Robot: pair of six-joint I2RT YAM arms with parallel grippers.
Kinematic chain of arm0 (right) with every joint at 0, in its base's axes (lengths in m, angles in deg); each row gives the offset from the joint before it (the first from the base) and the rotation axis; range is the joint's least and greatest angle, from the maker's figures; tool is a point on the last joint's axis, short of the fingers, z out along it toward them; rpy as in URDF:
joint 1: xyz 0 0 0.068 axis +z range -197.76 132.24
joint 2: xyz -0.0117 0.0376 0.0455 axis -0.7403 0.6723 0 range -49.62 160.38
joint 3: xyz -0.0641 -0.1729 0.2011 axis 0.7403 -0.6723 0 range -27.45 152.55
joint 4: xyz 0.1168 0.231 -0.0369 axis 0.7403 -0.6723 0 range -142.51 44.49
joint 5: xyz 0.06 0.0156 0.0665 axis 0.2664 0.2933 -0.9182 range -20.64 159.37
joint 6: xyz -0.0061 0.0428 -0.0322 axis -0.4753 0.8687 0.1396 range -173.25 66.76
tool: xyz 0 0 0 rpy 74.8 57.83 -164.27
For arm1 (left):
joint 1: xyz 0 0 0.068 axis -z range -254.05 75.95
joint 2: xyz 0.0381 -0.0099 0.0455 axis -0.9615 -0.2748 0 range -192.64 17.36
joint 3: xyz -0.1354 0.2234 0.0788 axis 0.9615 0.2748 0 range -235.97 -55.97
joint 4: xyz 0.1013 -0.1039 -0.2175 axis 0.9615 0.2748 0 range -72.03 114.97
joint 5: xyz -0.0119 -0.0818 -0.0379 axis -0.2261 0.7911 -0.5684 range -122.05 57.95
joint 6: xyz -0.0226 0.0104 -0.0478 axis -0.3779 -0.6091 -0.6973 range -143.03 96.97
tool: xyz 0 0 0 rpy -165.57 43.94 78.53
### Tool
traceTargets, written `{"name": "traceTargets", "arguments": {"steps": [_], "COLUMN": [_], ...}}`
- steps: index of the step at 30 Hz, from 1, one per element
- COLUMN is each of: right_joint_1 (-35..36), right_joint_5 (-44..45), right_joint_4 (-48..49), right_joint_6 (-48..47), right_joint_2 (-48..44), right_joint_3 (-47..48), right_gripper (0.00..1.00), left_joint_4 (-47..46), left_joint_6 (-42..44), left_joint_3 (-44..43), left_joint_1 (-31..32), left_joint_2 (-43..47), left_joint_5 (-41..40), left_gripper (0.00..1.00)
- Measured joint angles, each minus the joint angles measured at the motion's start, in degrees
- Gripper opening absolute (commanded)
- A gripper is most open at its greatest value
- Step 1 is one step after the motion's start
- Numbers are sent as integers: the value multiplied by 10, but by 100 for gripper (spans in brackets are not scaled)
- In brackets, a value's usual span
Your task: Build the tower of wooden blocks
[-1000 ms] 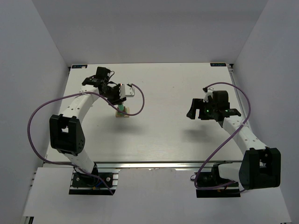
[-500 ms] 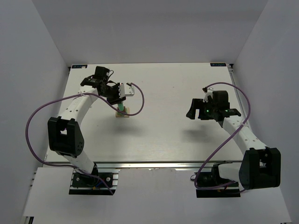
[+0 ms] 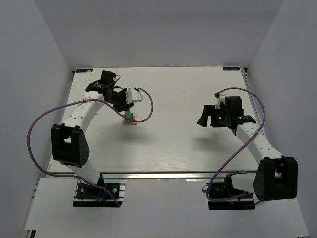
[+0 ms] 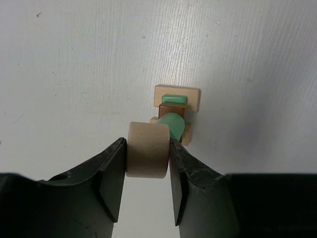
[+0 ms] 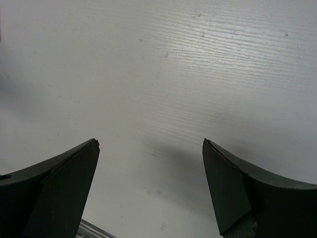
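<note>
The left gripper (image 3: 132,96) clamps one tan block (image 4: 146,157) over the tower (image 3: 130,119), left of centre on the table (image 3: 173,89). The tower shows two green pieces (image 4: 173,98), one brown cube (image 4: 171,109) and two tan base (image 4: 193,98) pieces. The right gripper (image 5: 151,148) stands wide open at right.

Tan, dark-brown and mint-green wooden blocks (image 4: 172,109) stand stacked upright; a light tan wooden cylinder (image 4: 147,156) hangs clamped just above them.
</note>
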Motion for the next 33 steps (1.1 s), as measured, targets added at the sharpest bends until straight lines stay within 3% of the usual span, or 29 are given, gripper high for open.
{"name": "traceTargets", "arguments": {"steps": [28, 33], "right_joint_1": [0, 0], "right_joint_5": [0, 0], "right_joint_4": [0, 0], "right_joint_6": [0, 0], "right_joint_2": [0, 0], "right_joint_3": [0, 0], "right_gripper": [89, 89], "left_joint_4": [-7, -8], "left_joint_6": [-16, -19], "left_joint_3": [6, 6], "left_joint_1": [0, 0], "left_joint_2": [0, 0], "left_joint_5": [-3, -3], "left_gripper": [54, 60]}}
